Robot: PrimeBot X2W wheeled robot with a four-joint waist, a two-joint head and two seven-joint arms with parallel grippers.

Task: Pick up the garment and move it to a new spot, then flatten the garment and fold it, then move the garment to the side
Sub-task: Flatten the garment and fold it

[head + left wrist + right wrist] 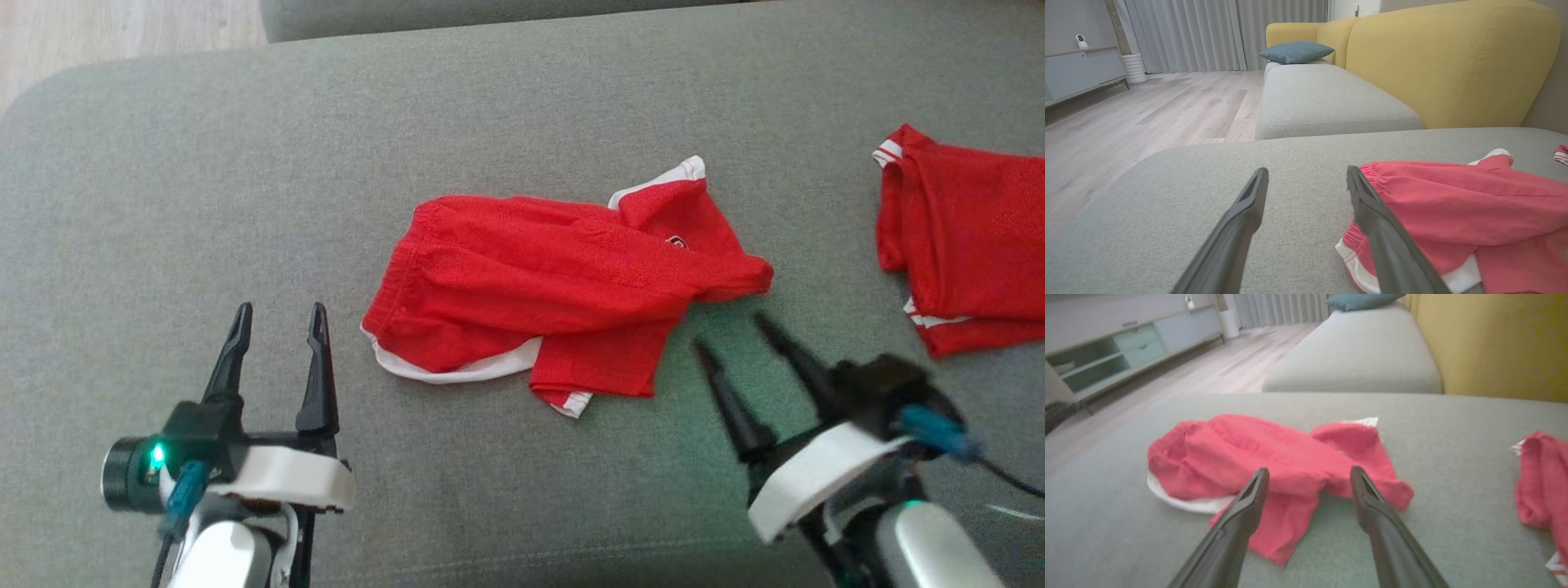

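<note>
A crumpled red garment with white trim lies in the middle of the grey cushion; it looks like a pair of shorts. My left gripper stands open at the lower left, a short way left of the garment's waistband, holding nothing. My right gripper is open too, tilted up-left just off the garment's right end. In the left wrist view the garment lies right of the fingers. In the right wrist view the garment spreads just beyond the open gripper.
A second red garment with white stripes lies at the cushion's right edge, also at the right in the right wrist view. A yellow sofa back, another grey seat with a teal pillow, and wood floor lie beyond.
</note>
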